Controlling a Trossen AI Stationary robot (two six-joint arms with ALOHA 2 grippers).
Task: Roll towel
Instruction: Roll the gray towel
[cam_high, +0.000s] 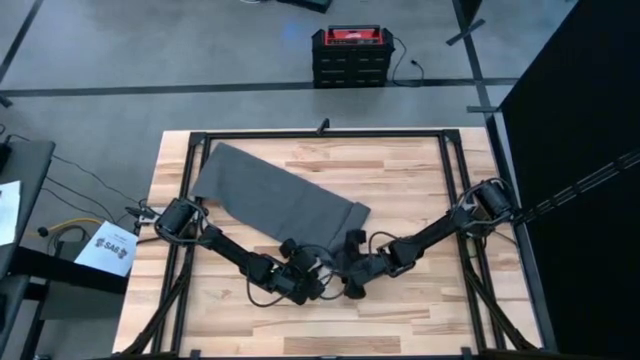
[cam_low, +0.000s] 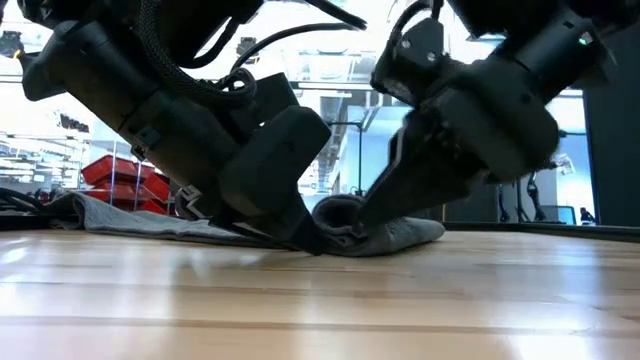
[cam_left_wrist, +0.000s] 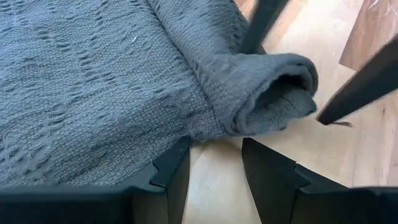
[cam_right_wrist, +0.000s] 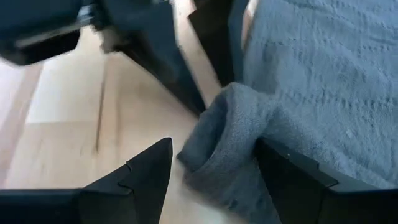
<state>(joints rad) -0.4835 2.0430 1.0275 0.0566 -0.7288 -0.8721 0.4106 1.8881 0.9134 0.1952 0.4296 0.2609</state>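
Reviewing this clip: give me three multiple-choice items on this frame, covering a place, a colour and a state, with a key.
1. Where do the left gripper and right gripper meet?
A. at the towel's near end
B. at its far corner
C. off the table

2. What colour is the towel?
A. red
B. dark grey
C. white

3. How does the towel's near end lie?
A. flat
B. hanging over the edge
C. curled into a first small roll

Key: 1 A, the high view shows both there. 2 B, every view shows grey cloth. 3 C, both wrist views show the curl.
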